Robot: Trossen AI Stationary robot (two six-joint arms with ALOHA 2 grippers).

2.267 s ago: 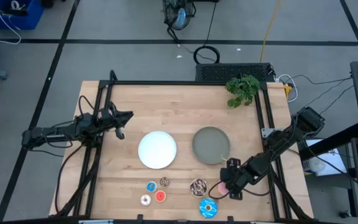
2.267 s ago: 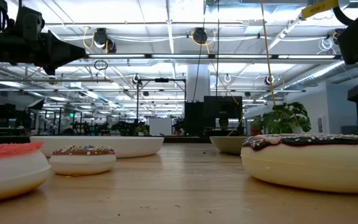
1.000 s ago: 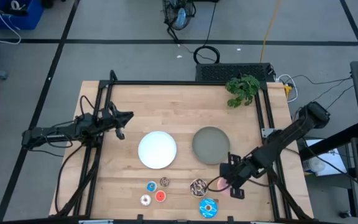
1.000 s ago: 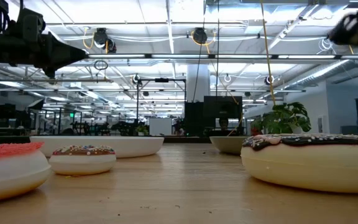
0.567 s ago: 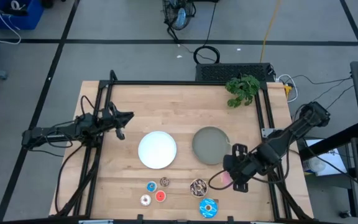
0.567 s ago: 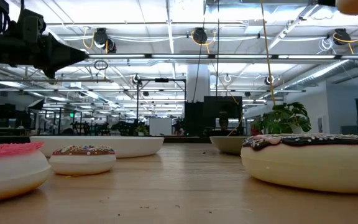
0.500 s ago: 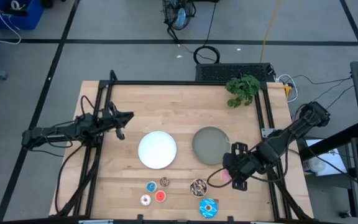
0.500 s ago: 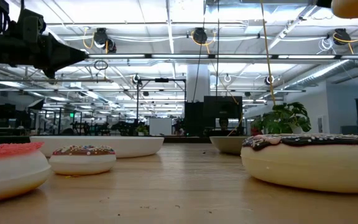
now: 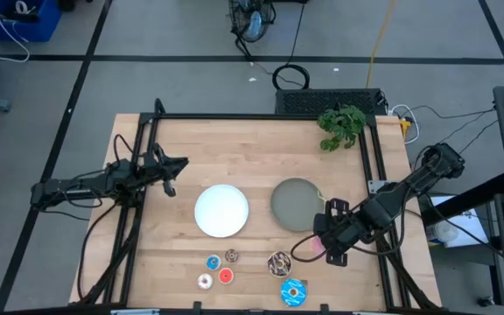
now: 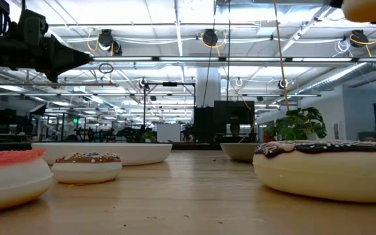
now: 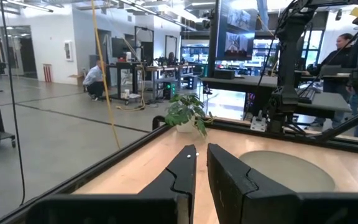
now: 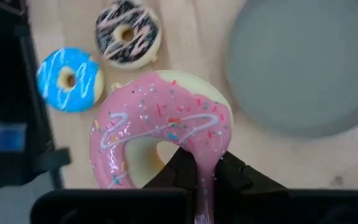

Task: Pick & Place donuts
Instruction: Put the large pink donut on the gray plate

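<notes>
Pinching the pink donut point(image 12: 160, 134) by its rim, right gripper point(image 9: 315, 246) holds it above the table just beside the grey plate point(image 9: 296, 203); left gripper point(image 9: 175, 164) waits near the white plate point(image 9: 221, 211), fingers almost pressed together

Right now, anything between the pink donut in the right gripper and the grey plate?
Nothing visible. The right gripper holds the pink donut lifted off the table just beside the grey plate; the other donuts lie on the opposite side, away from the plate.
</notes>
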